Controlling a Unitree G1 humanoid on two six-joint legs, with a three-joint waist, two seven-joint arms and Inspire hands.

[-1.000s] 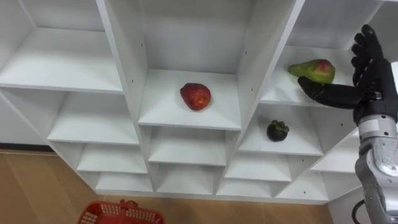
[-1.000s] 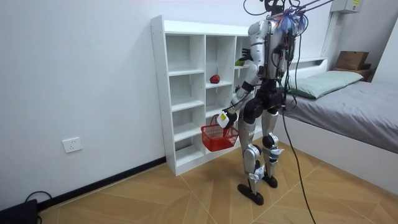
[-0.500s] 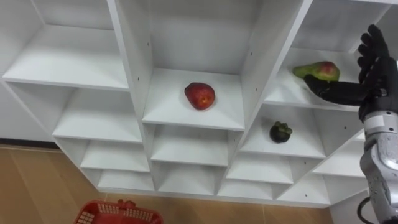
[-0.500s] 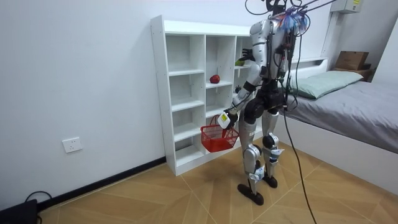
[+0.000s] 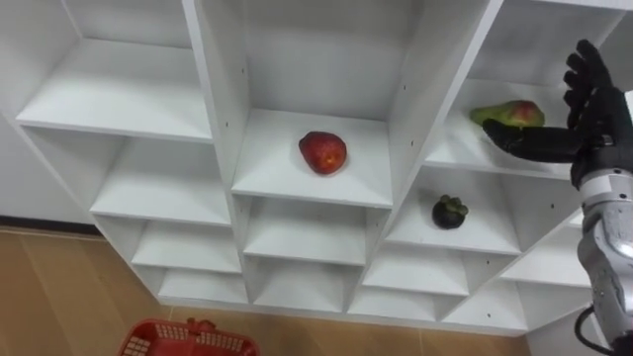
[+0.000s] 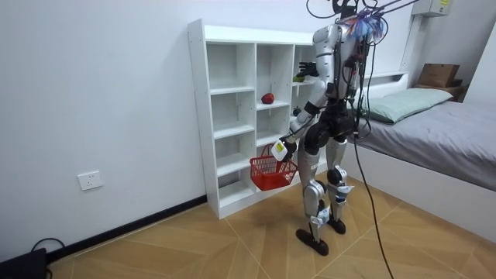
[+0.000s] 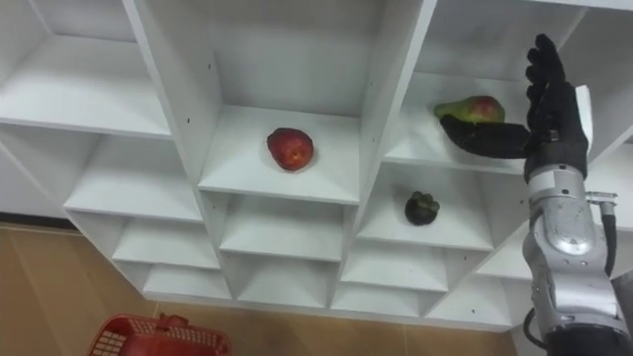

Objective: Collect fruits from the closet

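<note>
In the closet (image 5: 215, 119) the apple (image 5: 322, 152) lies left of the mango (image 5: 508, 113), with the mangosteen (image 5: 448, 212) one shelf beneath the mango.

The closet (image 5: 119, 104) is plain white; the apple (image 5: 323, 152) is red, the mango (image 5: 509, 113) green with a red blush, the mangosteen (image 5: 448, 211) near-black. The right hand (image 5: 586, 94) is black, the basket (image 5: 188, 339) red, the floor (image 6: 232, 240) brown herringbone wood.

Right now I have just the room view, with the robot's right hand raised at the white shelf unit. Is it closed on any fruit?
Observer: No. The right hand is open, with its fingers straight up and its thumb stretched along the near side of a green-and-red pear-shaped fruit. I cannot tell if they touch.
Operator: Any other fruit hidden behind the robot's arm?
Observer: Yes, a dark round fruit sits one compartment lower in the white shelf unit.
</note>
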